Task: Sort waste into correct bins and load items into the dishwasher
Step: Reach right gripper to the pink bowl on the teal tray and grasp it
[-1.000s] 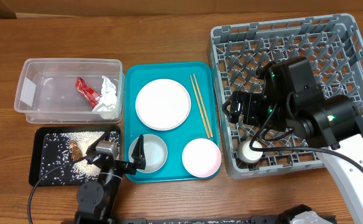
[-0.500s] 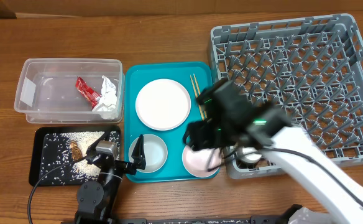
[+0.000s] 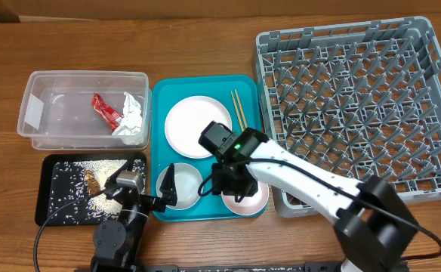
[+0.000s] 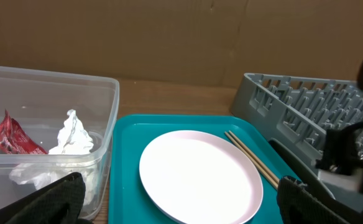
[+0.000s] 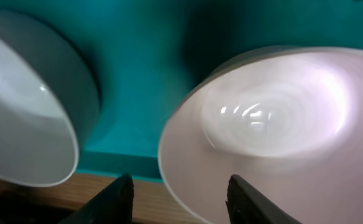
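Wooden tabletop (image 3: 205, 38) carries every item in view. We locate the pink bowl (image 5: 262, 124) at the near right corner of the teal tray (image 3: 160, 113), upright, mouth up. The right hand (image 5: 180, 182) hangs over the bowl's left rim with its fingers (image 5: 116, 199) apart; the rim lies between them and nothing is clamped. We judge this spread to be a pre-grasp stance: one finger inside the wall, one outside, so that closing pinches the thin rim. Just left of the pink bowl sits the grey bowl (image 3: 184, 183), close enough that the outer finger must drop into the narrow gap between the two; we rate contact with the grey bowl as the main risk. Farther back on the tray lie the white plate (image 3: 198, 127) and, to its right, the chopsticks (image 3: 244, 125). The dish rack (image 3: 356, 91) stands right of the tray, the likely destination for the bowl. The left hand (image 4: 181, 186) waits at the near left edge of the tray beside the grey bowl, fingers wide apart and empty. Left of the tray, the clear bin (image 3: 54, 98) holds a red wrapper (image 3: 106, 110) and a tissue (image 3: 132, 113); the black tray (image 3: 62, 193), nearer to us, holds food scraps (image 3: 92, 180).
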Controlling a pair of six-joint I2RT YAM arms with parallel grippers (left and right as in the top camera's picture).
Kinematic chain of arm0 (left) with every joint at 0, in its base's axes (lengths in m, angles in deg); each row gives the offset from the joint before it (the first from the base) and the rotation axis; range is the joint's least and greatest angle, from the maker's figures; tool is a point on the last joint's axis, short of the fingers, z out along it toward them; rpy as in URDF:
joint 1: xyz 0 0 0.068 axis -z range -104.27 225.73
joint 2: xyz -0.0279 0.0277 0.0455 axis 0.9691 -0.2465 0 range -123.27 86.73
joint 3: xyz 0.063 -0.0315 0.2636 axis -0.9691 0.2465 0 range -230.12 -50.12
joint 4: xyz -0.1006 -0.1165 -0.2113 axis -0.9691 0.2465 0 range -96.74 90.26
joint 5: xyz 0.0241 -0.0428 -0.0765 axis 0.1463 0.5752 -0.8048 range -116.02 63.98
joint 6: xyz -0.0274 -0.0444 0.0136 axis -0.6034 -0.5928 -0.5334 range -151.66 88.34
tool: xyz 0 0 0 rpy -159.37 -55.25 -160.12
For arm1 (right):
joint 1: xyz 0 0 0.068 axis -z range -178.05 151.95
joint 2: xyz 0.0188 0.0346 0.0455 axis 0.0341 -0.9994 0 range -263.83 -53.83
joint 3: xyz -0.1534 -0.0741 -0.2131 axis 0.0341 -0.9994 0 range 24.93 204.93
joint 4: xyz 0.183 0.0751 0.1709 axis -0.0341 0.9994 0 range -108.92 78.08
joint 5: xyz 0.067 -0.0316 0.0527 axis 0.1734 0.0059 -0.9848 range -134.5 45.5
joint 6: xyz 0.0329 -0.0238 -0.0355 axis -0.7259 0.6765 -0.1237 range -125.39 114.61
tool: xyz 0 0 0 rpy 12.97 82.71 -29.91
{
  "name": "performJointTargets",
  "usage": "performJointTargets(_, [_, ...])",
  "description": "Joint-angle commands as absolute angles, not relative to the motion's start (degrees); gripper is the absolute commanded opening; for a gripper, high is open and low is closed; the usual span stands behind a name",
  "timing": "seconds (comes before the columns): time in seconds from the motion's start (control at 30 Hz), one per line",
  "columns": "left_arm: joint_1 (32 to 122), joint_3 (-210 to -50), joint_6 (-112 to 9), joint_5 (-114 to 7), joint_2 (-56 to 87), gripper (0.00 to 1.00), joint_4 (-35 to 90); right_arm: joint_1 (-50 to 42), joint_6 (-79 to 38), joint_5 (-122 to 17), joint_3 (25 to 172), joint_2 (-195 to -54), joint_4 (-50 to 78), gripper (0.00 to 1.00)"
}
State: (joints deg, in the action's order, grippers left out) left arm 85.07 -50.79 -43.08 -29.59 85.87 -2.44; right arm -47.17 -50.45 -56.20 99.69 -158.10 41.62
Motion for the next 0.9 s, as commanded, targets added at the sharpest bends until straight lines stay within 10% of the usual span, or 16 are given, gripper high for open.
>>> performJointTargets(0.0, [84.75, -50.39, -41.94, -28.58, 86.44, 1.00, -2.51, -47.06, -51.46, -54.80, 99.49, -158.28, 40.72, 0.49])
performJointTargets(0.23, [84.75, -50.39, -41.94, -28.58, 86.44, 1.00, -2.51, -47.65, -51.87, -59.09, 99.49, -158.34, 38.99, 0.34])
performJointTargets(0.87, [84.75, -50.39, -41.94, -28.58, 86.44, 1.00, -2.51, -49.14, -58.21, -59.11, 96.24, -158.76, 31.82, 0.37])
